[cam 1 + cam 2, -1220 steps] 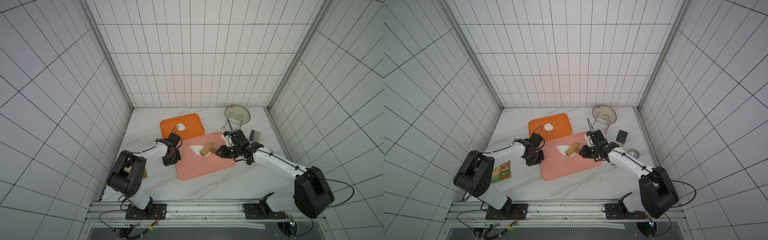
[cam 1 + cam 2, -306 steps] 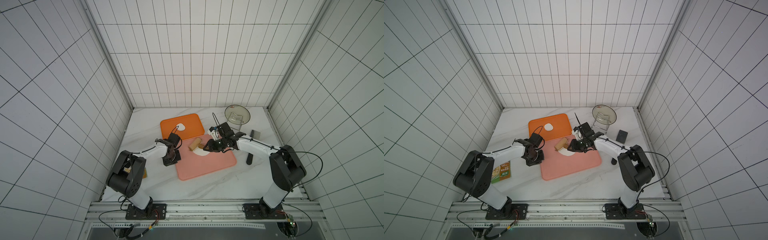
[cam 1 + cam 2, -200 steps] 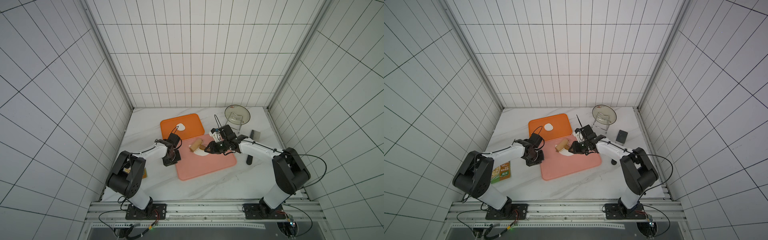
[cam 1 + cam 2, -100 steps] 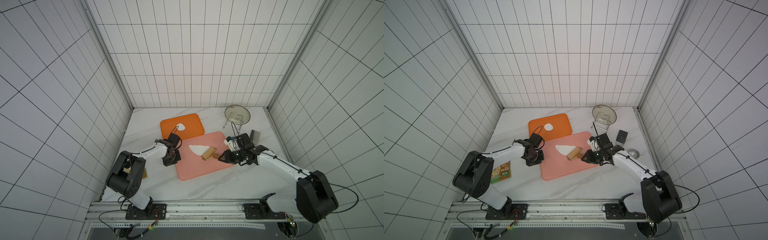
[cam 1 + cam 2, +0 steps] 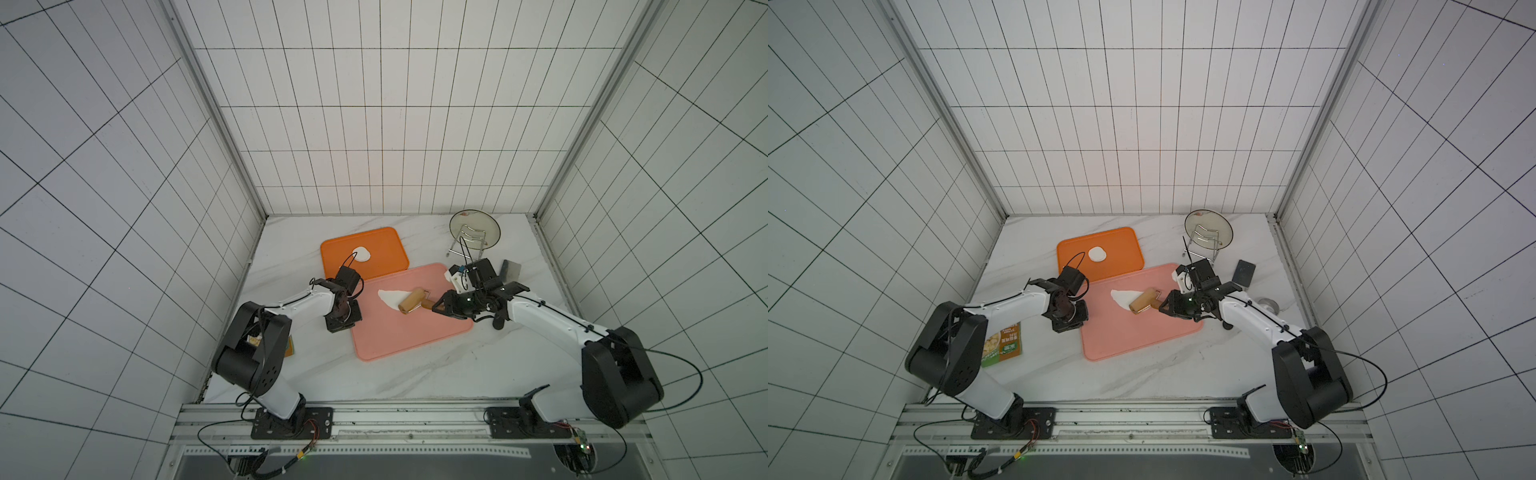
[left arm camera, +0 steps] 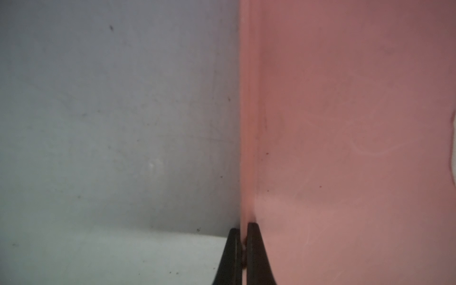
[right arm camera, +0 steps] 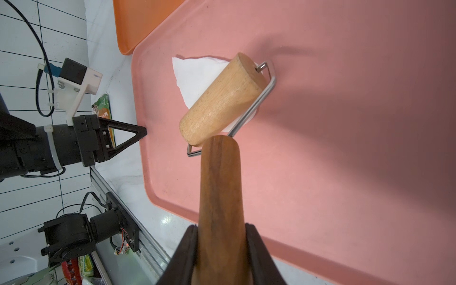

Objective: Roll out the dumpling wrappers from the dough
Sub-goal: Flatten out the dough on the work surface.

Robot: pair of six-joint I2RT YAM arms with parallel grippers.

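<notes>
**Grip States**

Right wrist view: right gripper (image 7: 220,229) jaws clamp the roller (image 7: 219,98) handle. Left wrist view: left gripper (image 6: 243,246) pinches the pink tray (image 6: 345,123) rim. The dough (image 5: 390,296) — thin, ragged white sheet — lies mid-frame in both top views, partly under the roller.

White-and-black left arm (image 5: 299,300) and right arm (image 5: 548,319) are both reaching inward at mid-frame.
The left black gripper (image 6: 243,225) is pinching the pink plastic tray (image 6: 246,148) by its rim; the right black gripper (image 7: 220,225) is clamping the brown wooden roller handle (image 7: 219,185).
</notes>
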